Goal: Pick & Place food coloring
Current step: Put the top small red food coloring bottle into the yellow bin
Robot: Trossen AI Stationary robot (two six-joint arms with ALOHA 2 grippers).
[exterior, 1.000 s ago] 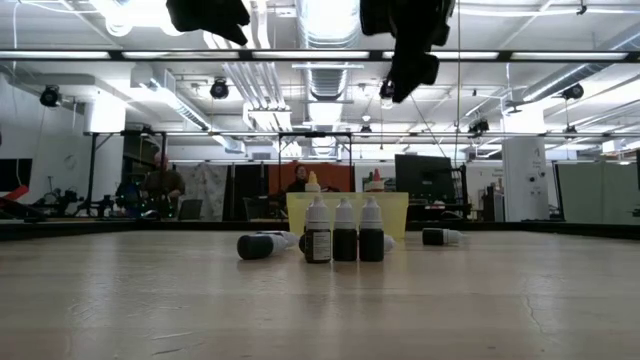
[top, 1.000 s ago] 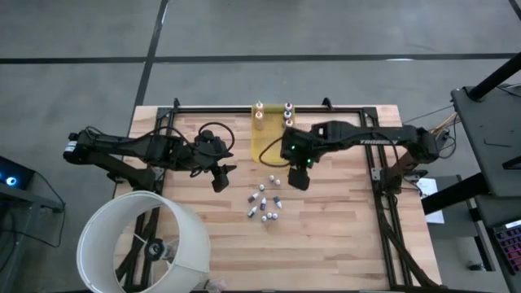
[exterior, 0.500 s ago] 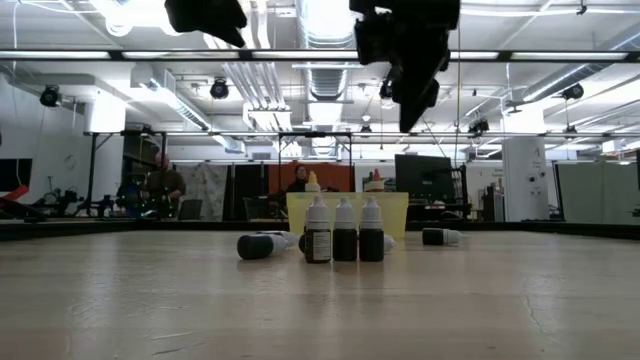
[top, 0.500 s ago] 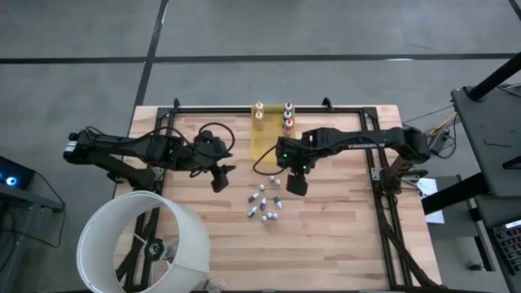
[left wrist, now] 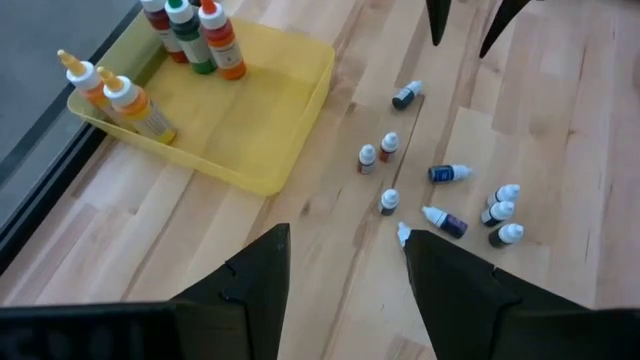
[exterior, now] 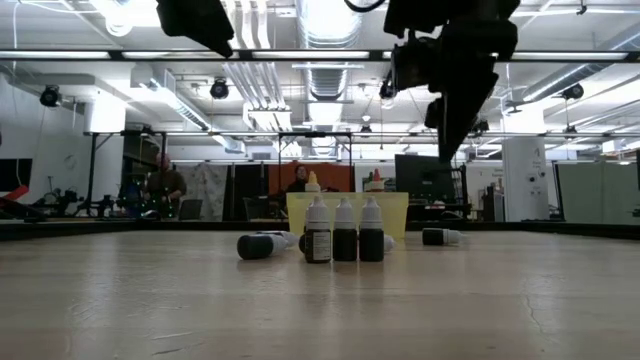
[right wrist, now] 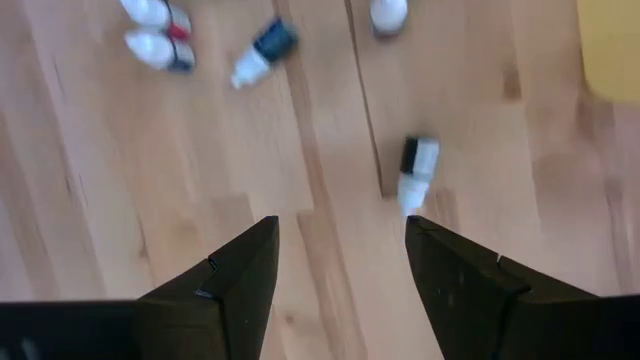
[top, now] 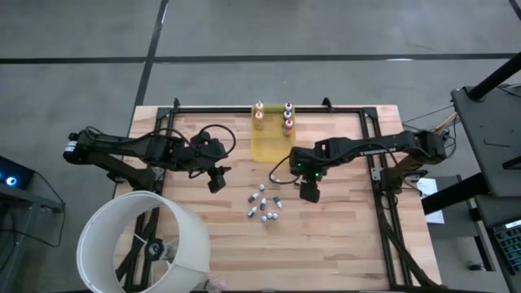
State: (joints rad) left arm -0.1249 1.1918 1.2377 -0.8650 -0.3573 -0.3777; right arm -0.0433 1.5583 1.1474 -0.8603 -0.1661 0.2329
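The food coloring (top: 265,204) lies as a loose cluster of tiny bottles near the middle of the table (top: 342,236), some upright, some on their sides, just in front of the yellow tray (top: 269,142); more bottles stand at the tray's far end against the table's back rail. Bare wood lies open toward the near edge and to both sides of the cluster.

The right tool (top: 308,191) hangs above the table just right of the cluster, fingers spread and empty — one bottle lies on its side ahead of them in its wrist view. A second ago it hung by the tray's near edge; it has since swung toward the near right. The left tool (top: 216,181), also released and empty, waits left of the cluster, barely shifted.
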